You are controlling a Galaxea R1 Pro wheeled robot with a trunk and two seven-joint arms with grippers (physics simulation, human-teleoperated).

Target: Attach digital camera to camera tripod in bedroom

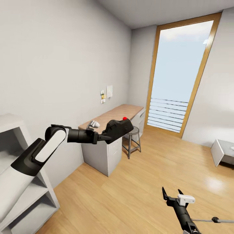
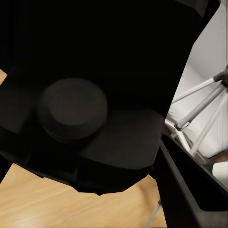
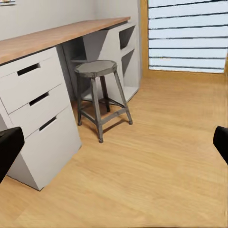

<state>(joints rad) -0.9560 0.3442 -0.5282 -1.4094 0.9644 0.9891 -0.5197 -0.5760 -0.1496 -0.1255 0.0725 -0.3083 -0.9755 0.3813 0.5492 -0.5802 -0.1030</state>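
Note:
My left gripper [image 1: 110, 135] is held up at mid-height in front of the desk, shut on the digital camera [image 1: 118, 127], a black boxy body with a red button on top. Up close in the left wrist view, the camera [image 2: 85, 104] shows its dark underside and a round knob, with one black finger [image 2: 190, 183] beside it. Beyond it stand silver legs with a black joint, likely the camera tripod [image 2: 197, 107]. My right gripper [image 1: 171, 192] hangs low over the wood floor, open and holding nothing; its fingertips [image 3: 8, 148] frame the right wrist view.
A wood-topped desk [image 1: 112, 114] with grey drawers stands along the left wall, with a round grey stool [image 1: 132, 140] beside it. A white shelf unit [image 1: 19, 182] is at the near left, a tall wood-framed window [image 1: 178, 74] ahead, and a grey cabinet [image 1: 222, 150] at the right. A silver rod [image 1: 204, 220] juts in at the bottom right.

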